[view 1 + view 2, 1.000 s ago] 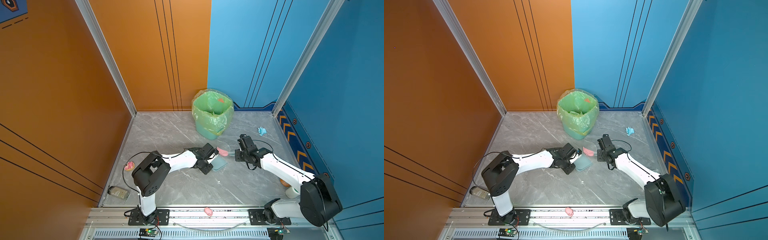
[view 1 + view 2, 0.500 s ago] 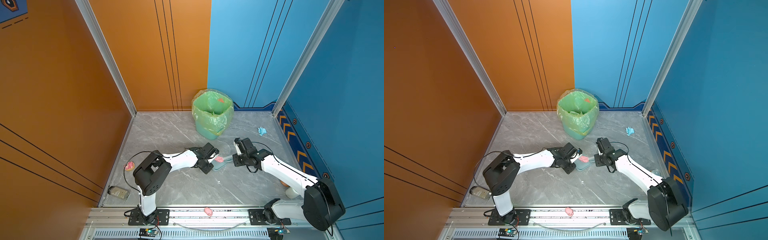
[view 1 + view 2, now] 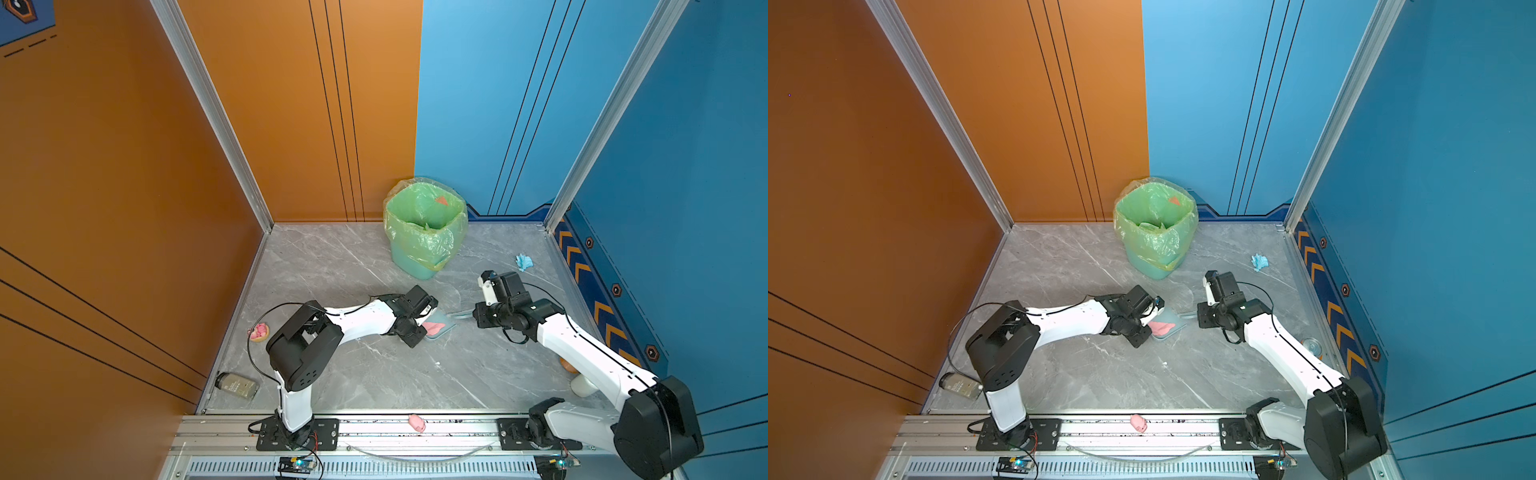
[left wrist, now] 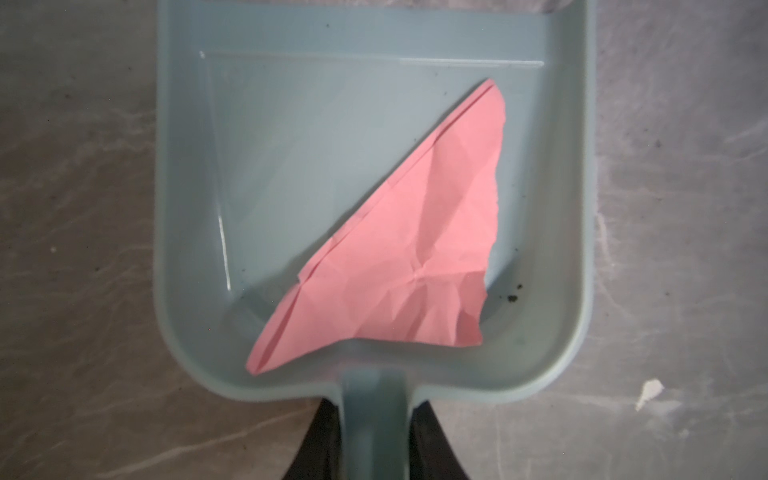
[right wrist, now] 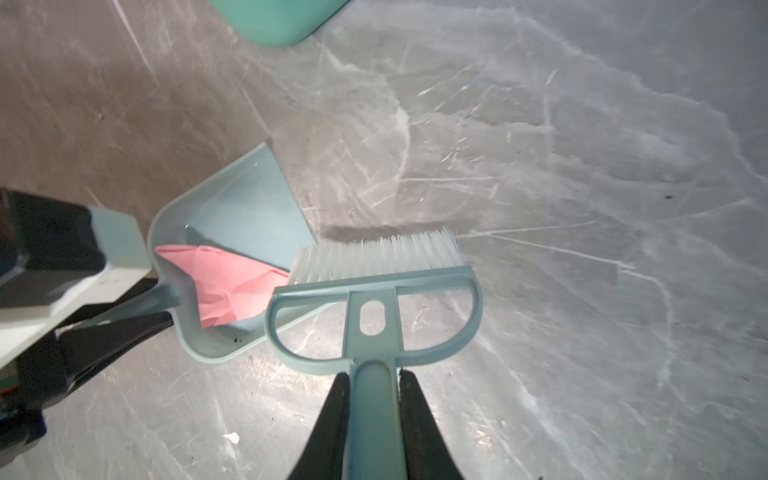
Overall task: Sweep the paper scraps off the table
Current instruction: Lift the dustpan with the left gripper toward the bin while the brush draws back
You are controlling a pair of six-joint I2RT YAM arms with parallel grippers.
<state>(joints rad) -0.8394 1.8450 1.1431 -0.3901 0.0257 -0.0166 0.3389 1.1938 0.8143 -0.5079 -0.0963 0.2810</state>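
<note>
- The left gripper (image 4: 374, 405) is seen clamped on the handle of a pale blue dustpan (image 4: 183, 249), one black finger on each side of the handle.
- The pan is held out ahead of this gripper, flat on the grey veined table (image 5: 582, 208).
- A creased pink paper scrap (image 4: 415, 249) is seen lying inside the pan, just ahead of the left fingertips, with one corner against the rear wall beside the handle.
- The right gripper (image 5: 374, 378) is closed on the handle of a matching brush (image 5: 372, 349).
- The white bristles are held ahead of the right gripper, at the front corner of the pan; whether they touch the table cannot be told.
- The two grippers are pointed toward each other, with pan and brush between them.
- A bright blue paper scrap (image 3: 524, 262) is left on the table behind the right gripper's wrist, well apart from the left gripper.
- A green-lined bin (image 3: 411, 266) is stood beyond both grippers, near the left one.
</note>
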